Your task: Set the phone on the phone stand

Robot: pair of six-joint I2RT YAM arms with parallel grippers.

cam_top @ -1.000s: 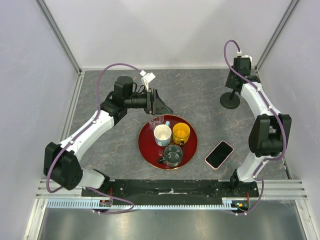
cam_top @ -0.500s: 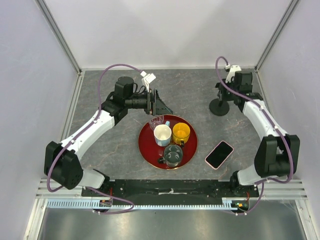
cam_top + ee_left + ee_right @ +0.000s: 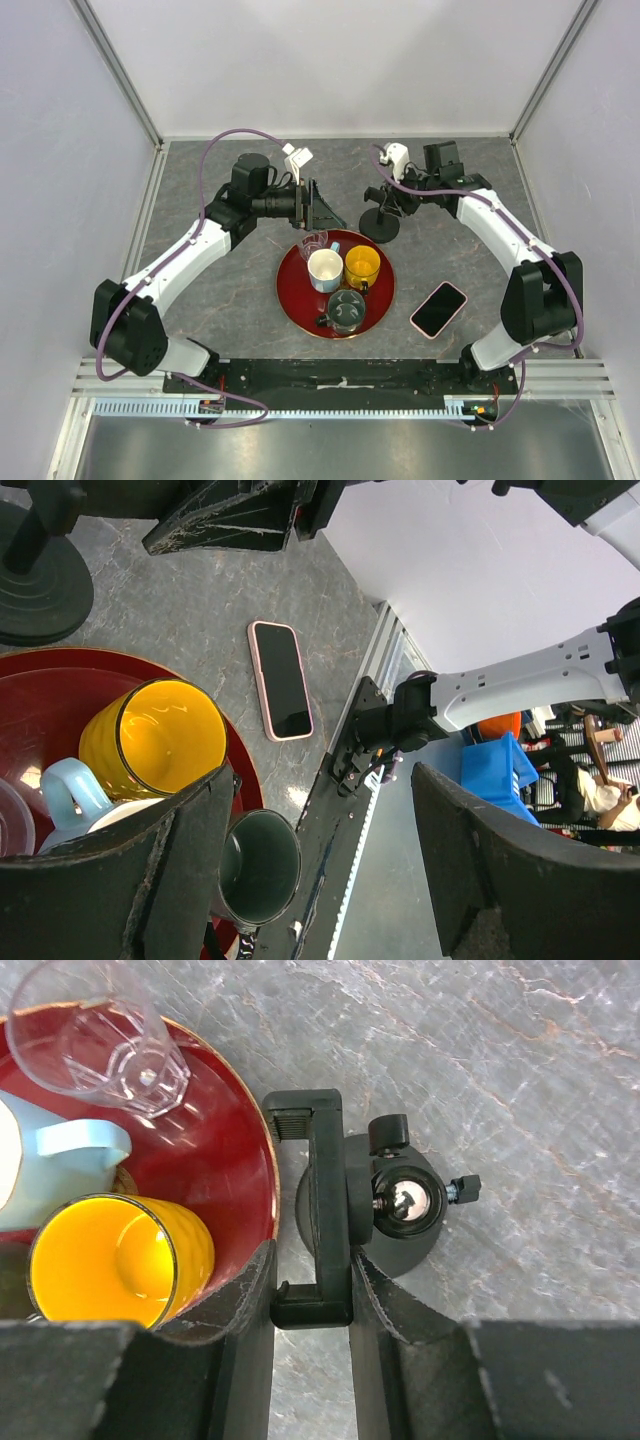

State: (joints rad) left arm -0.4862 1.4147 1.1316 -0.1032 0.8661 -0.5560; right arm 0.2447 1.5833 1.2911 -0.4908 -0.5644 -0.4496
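Logging phone (image 3: 438, 309) lying flat on grey table (image 3: 240, 300), screen up, toward the near right, apart from the right rim of red tray (image 3: 298, 298) and well apart from both grippers.

Finding phone stand (image 3: 380, 222) standing upright behind the tray's far-right edge. Seeing right gripper (image 3: 312, 1280) closing on clamp bracket (image 3: 325, 1190), one finger pressing each long side, partly open only as far as the bracket's width. Noting shiny ball joint (image 3: 405, 1200) and disc base (image 3: 415, 1255) showing just right of the bracket. Judging the base as sitting right against the tray rim in the wrist view; touching or not, cannot tell.

Counting four vessels crowding the tray: clear glass (image 3: 313, 241) at the far edge, white mug (image 3: 325, 268) with pale blue handle beside yellow cup (image 3: 362, 266) in the middle, dark mug (image 3: 346, 310) at the near edge. Marking yellow cup as the vessel nearest the stand, and bare table as lying between stand and phone.

Spotting left gripper (image 3: 322, 820) hovering over the tray's far-left edge, above the clear glass, jaws standing wide, holding nothing, pointing toward the stand.
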